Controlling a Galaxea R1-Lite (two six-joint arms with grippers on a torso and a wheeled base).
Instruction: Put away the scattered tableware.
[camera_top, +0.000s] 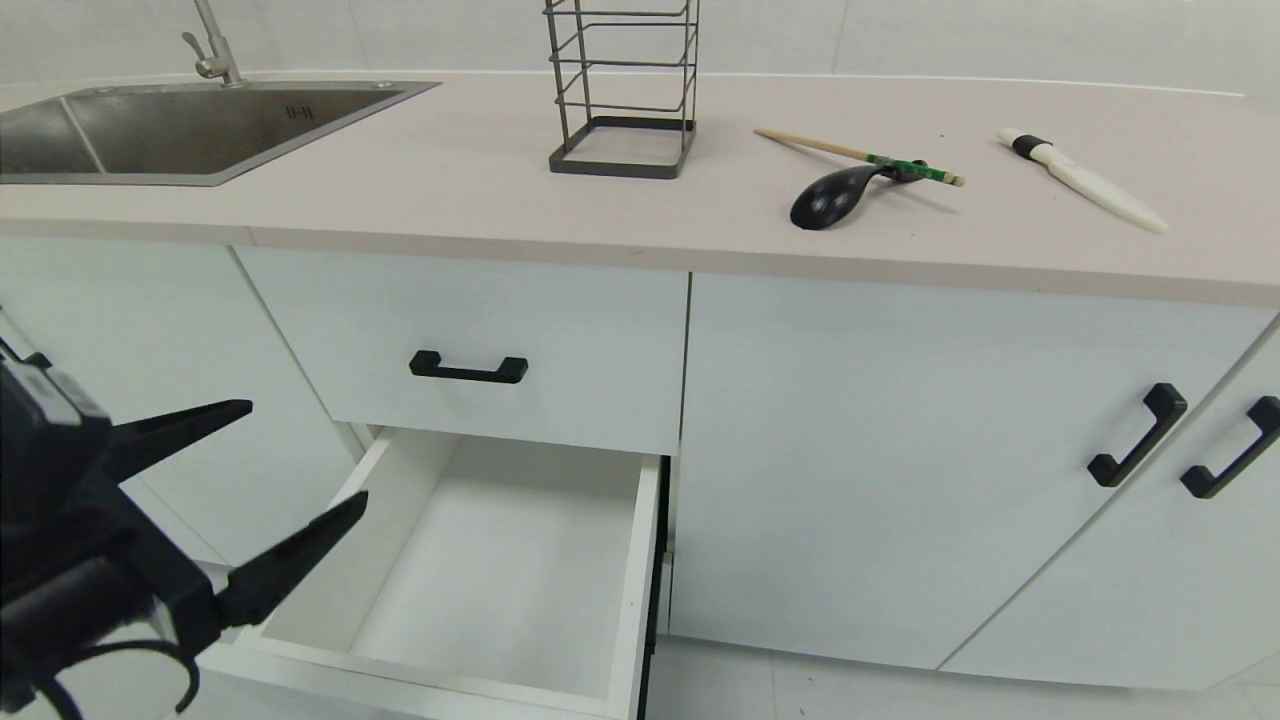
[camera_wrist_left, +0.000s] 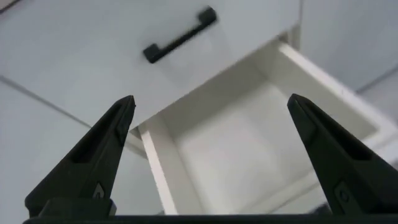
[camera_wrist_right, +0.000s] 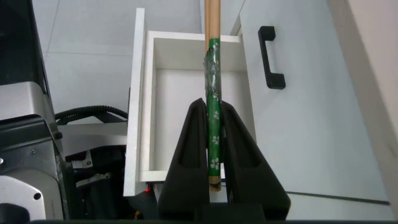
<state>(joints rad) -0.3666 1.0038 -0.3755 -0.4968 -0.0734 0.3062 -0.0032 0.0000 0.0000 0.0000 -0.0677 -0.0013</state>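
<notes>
My right gripper (camera_wrist_right: 212, 107) is shut on a wooden chopstick (camera_wrist_right: 212, 59) with a green patterned wrap, held off to the side of the open white drawer (camera_wrist_right: 138, 93). On the counter lie a second green-banded chopstick (camera_top: 850, 152), a black spoon (camera_top: 830, 198) touching it, and a white utensil with a black band (camera_top: 1085, 182). The drawer (camera_top: 640, 560) stands pulled out below the counter and looks bare inside. My left gripper (camera_top: 308, 451) hangs open by the drawer's left front corner, nothing between its fingers. In the left wrist view that gripper (camera_wrist_left: 211, 99) faces the drawer (camera_wrist_left: 158, 158).
A dark wire rack (camera_top: 622, 90) stands mid-counter, with a steel sink (camera_top: 190, 125) at the far left. A shut drawer with a black handle (camera_top: 468, 368) sits above the open one. Cabinet doors with black handles (camera_top: 1140, 435) lie to the right.
</notes>
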